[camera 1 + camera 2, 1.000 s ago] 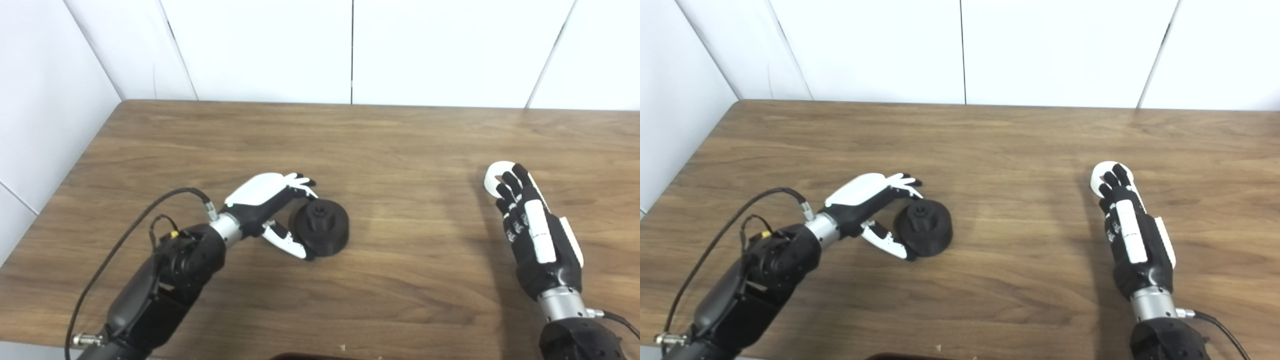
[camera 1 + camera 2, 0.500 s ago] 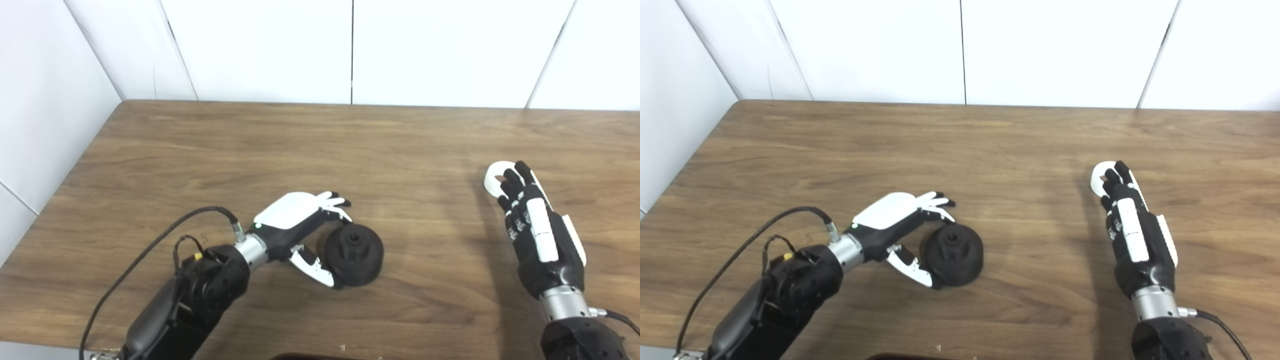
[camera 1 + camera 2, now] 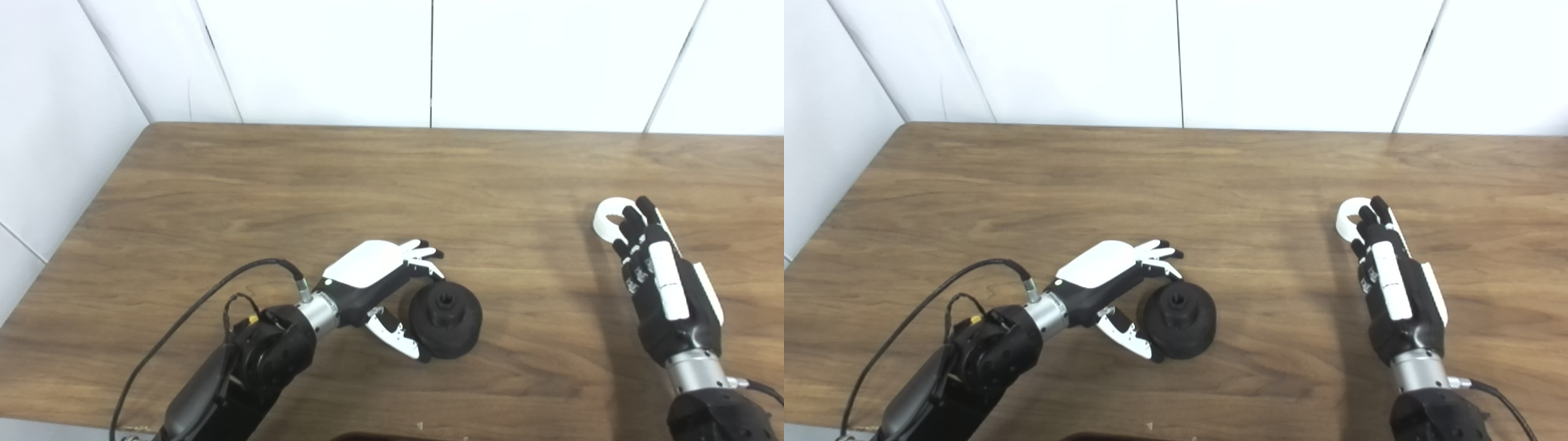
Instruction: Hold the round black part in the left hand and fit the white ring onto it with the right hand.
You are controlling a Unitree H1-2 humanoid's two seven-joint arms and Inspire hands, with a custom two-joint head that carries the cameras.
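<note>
Wooden table (image 3: pixel 392 184), white ring (image 3: pixel 606 220) under fingers (image 3: pixel 634 223)

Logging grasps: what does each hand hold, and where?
Left hand cups the round black part's side on the table. Right hand covers the white ring; grip unclear.

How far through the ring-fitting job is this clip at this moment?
Early. Nothing is fitted. The left hand cups the black part, which sits on the table; whether it grips firmly is unclear. The right hand covers the white ring, far right; its grip is unclear too. Left: lift the ring, bring it over, seat it.
</note>
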